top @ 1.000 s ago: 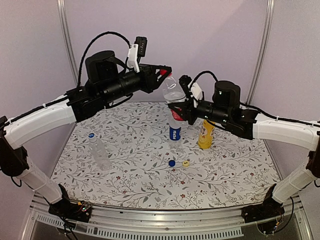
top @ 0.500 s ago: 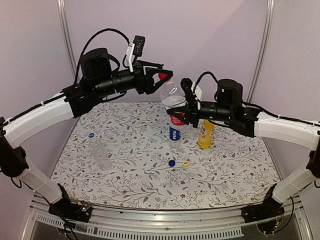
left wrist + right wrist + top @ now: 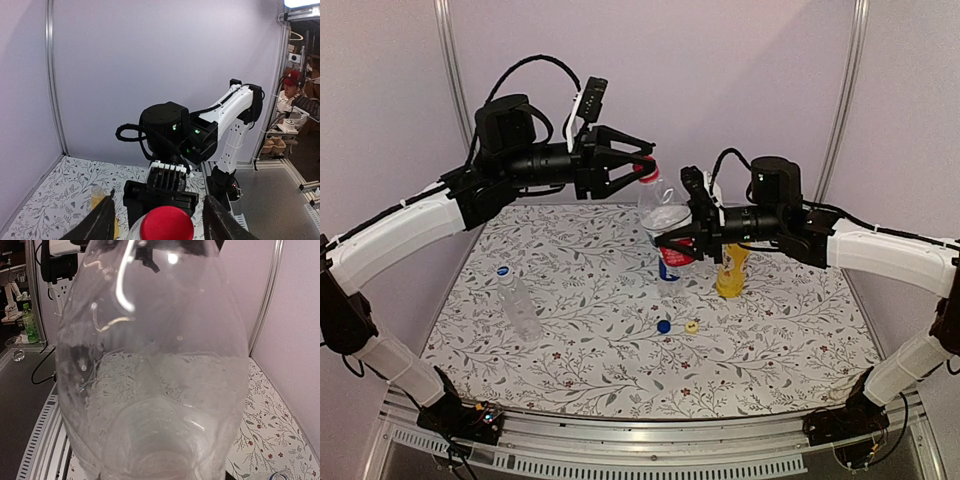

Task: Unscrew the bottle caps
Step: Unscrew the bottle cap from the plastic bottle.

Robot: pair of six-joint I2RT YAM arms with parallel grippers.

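My right gripper [image 3: 682, 238] is shut on the clear bottle with the red-white label [image 3: 667, 215] and holds it up above the table, tilted toward the left arm. The bottle's red cap [image 3: 647, 172] sits on its neck. My left gripper [image 3: 637, 163] is open, its fingers spread wide on either side of the red cap [image 3: 166, 223] without touching it. The bottle [image 3: 150, 370] fills the right wrist view and hides those fingers. The blue-label bottle [image 3: 670, 268] and the yellow bottle [image 3: 730, 268] stand uncapped behind. The plain clear bottle [image 3: 520, 305] lies at the left.
A loose blue cap [image 3: 663, 326] and a loose yellow cap [image 3: 691, 326] lie on the flowered table cloth [image 3: 620, 370] in front of the standing bottles. The plain bottle has a blue cap [image 3: 503, 270] on it. Purple walls close the back and sides.
My left gripper was closed around the red cap and has opened wide and drawn slightly back to the left. My right gripper has shifted the bottle a little toward the front of the table.
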